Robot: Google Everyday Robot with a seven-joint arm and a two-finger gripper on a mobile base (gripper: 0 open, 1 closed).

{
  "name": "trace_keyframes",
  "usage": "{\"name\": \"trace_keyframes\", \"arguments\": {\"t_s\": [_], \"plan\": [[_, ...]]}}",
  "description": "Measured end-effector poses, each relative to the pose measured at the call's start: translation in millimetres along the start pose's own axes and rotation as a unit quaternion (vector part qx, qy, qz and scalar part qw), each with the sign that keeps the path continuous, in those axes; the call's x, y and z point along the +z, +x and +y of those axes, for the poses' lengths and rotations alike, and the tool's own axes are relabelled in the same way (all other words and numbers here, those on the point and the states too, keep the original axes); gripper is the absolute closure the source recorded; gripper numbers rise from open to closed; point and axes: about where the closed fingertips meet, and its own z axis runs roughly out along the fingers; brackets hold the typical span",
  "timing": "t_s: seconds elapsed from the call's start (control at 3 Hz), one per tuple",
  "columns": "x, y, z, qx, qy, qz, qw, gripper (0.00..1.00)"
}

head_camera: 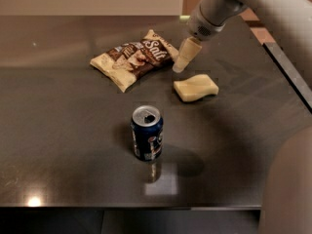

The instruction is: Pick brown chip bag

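The brown chip bag (134, 58) lies flat on the dark table (63, 130) at the back centre, cream and dark brown with white "Salt" lettering. My gripper (181, 65) hangs from the arm at the upper right, its cream tip pointing down just right of the bag's right end and above the table. It holds nothing that I can see.
A pale yellow sponge-like block (196, 87) lies just below and right of the gripper. A blue soda can (146, 139) with an open top stands upright in the front centre. The table's right edge (287, 72) runs diagonally; part of the robot body (287, 189) fills the lower right corner.
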Motion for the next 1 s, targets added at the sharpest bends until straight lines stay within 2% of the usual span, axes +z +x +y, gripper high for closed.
{"name": "trace_keyframes", "arguments": {"t_s": [0.67, 1.0], "plan": [[54, -19, -24, 0.052, 0.003, -0.016, 0.9985, 0.0], [69, -24, -25, 0.066, -0.006, -0.015, 0.9977, 0.0]]}}
